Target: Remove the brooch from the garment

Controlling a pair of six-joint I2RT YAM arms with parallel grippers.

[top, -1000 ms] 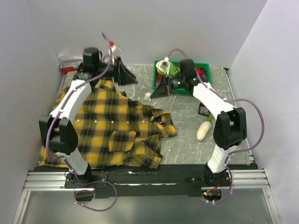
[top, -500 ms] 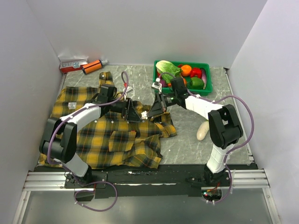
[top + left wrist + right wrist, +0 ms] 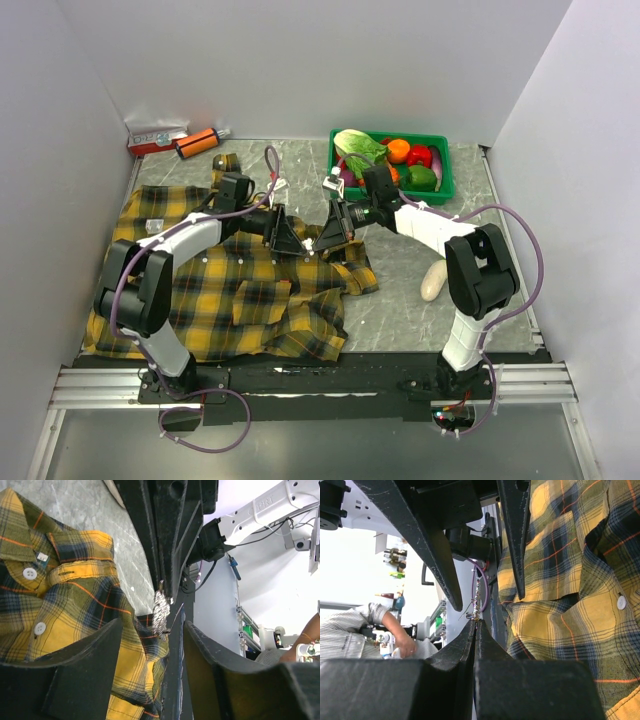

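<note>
Across the table (image 3: 400, 290), the shirt (image 3: 210, 290) runs from the left edge to the centre. Your left gripper (image 3: 151, 623) is spread wide, a finger on either side of the brooch (image 3: 160, 611). Your right gripper (image 3: 475, 626) is pinched tight on the brooch, at the shirt's right edge, mid-table.

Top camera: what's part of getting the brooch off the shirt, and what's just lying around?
In the job: brooch, plaid shirt, left gripper, right gripper.
Lying about: green bin of vegetables, orange tube, red-and-white box, pale vegetable.
</note>
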